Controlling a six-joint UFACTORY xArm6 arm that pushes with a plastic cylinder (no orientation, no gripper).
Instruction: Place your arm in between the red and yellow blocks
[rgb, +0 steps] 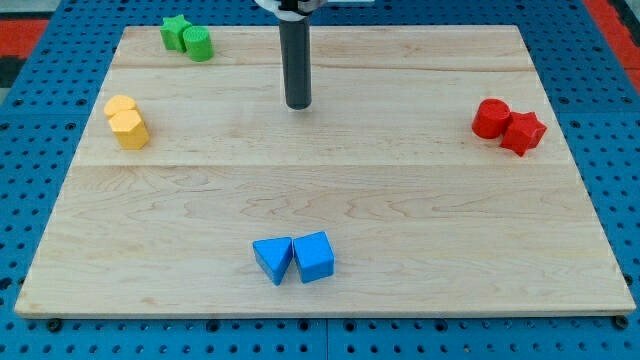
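Two red blocks touch at the view's right: a round one (490, 117) and a star-shaped one (523, 131). Two yellow blocks touch at the view's left: a rounded one (119, 106) and a hexagonal one (130, 129) just below it. My tip (298, 104) is at the lower end of the dark rod, in the upper middle of the wooden board (400, 220). It stands between the yellow and red pairs, slightly nearer the yellow pair and a little above their level. It touches no block.
A green star block (175, 32) and a green round block (199, 44) touch at the view's top left. A blue triangular block (273, 260) and a blue cube (314, 256) touch near the view's bottom middle. Blue pegboard surrounds the board.
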